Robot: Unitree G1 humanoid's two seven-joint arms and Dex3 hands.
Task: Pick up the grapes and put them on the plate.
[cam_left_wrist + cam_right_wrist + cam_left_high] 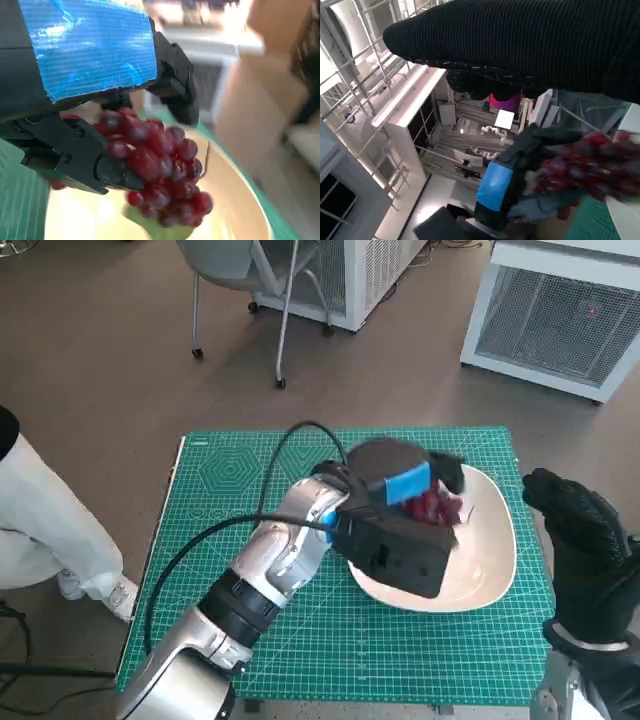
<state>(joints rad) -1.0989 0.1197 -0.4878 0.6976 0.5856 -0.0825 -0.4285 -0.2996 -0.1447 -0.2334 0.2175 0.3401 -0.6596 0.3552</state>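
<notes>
Left hand (405, 515) gripping grapes (437, 505), bunch pinched between black fingers (95, 160), hanging low and beyond the palm. Held directly above plate (495, 570), over its 11 o'clock portion; whether lowest berries touch the bowl surface cannot be told. Drop path judged short and straight down. Left forearm reaching in diagonally from 7 o'clock across green mat (230, 480) on worktop. Right hand (585, 550) at plate's 3 o'clock, just beside rim, holding nothing, fingers loosely curled; openness unclear.
</notes>
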